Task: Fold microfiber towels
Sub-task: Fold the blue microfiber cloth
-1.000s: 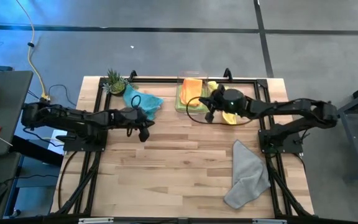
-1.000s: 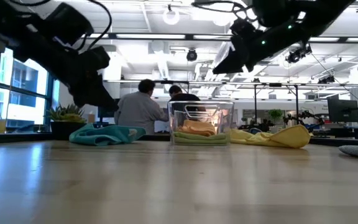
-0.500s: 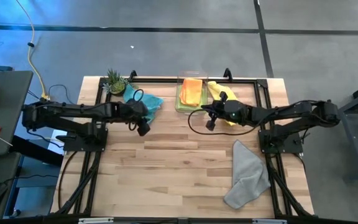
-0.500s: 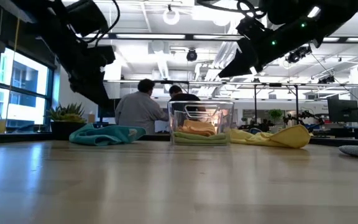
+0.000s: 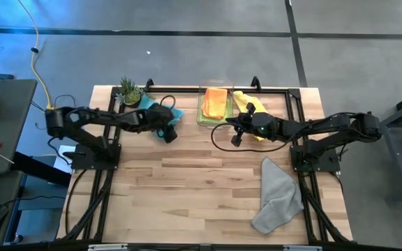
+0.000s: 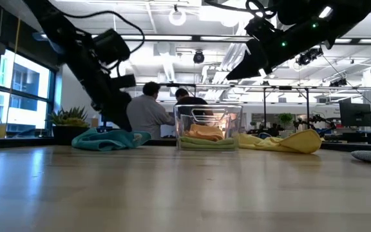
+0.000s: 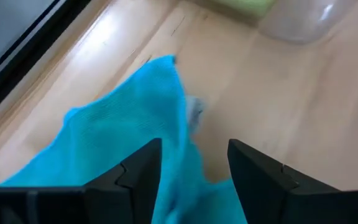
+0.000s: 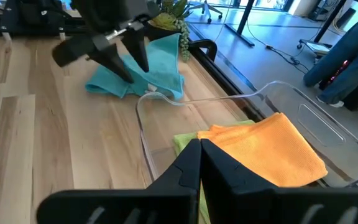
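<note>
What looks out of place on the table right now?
Nothing is spilled or damaged. The grey towel, teal towel and yellow towel lie crumpled on the table, unfolded; only the orange towel and green towel sit folded in the clear bin.

Both arms (image 5: 103,120) are matte black, built of slim tubular links with bulkier joint housings. Black cables loop alongside each arm. The right arm (image 5: 326,125) carries a small green indicator light. Gripper fingers (image 7: 135,174) are black, angular and faceted.

You have the bin (image 5: 213,106) at bench (image 5: 201,202) rear centre, two towels (image 5: 215,102) stacked inside | one towel (image 5: 246,104) just right of it | one (image 5: 152,109) far-left by plant (image 5: 129,90) | one (image 5: 278,195) front right.
</note>
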{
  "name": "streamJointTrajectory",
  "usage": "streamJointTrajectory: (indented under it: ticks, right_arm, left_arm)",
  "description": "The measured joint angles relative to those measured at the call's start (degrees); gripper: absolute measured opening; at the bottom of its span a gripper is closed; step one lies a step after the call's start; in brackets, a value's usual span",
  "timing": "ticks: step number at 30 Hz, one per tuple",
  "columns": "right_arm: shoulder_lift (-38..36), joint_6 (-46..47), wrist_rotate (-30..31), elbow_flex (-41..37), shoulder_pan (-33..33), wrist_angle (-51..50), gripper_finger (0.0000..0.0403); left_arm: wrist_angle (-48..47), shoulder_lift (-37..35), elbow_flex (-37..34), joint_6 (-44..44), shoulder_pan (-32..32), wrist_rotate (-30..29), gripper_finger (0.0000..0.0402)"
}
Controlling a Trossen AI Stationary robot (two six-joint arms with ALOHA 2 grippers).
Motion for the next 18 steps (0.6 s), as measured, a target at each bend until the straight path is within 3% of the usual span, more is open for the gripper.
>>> streamJointTrajectory:
  ticks: [3,8,18]
  right_arm:
    - [0.00,-0.01,0.00,0.00,0.00,0.01,0.0000]
    - [0.00,0.01,-0.02,0.00,0.00,0.01,0.0000]
    - [0.02,0.50,0.85,0.00,1.06,0.34,0.0000]
  left_arm:
    - [-0.07,2.66,1.17,3.29,1.08,-0.13,0.0170]
    - [-2.22,6.70,3.92,7.02,2.63,4.94,0.0149]
    - [-6.93,8.60,8.33,8.37,3.16,7.16,0.0008]
